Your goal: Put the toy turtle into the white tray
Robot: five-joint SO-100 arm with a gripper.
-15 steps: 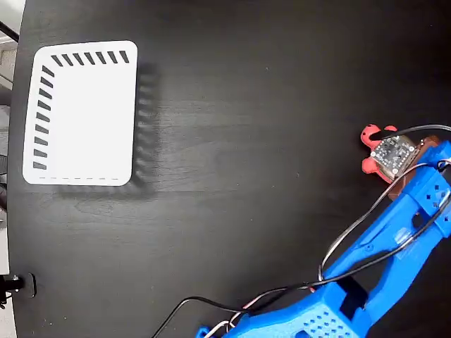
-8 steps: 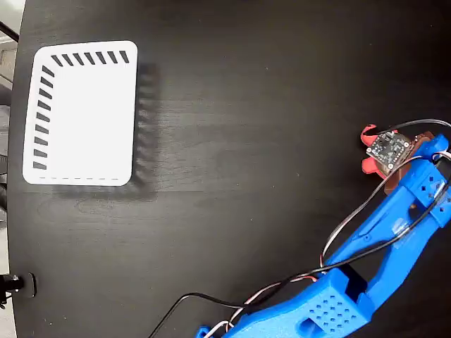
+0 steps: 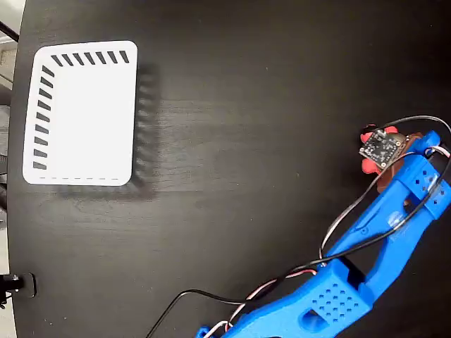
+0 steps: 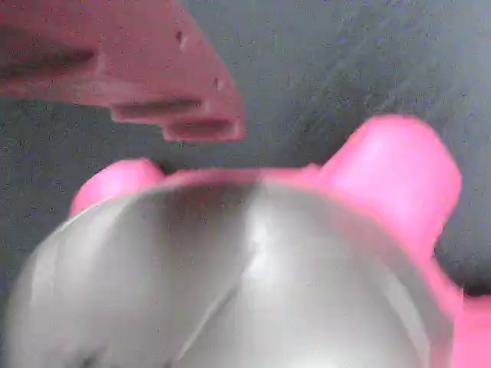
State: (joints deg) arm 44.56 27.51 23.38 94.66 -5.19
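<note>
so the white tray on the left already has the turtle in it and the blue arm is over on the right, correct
Not quite: the white tray on the left holds nothing. In the fixed view the toy turtle sits on the black table at the right, under the blue arm.

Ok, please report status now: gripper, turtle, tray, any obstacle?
Gripper low over toy turtle, grip state unclear. Turtle on table, far from white tray. Tray empty. Path between them clear.

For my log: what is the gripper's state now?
Gripper: down over the turtle; open or shut cannot be told.
</note>
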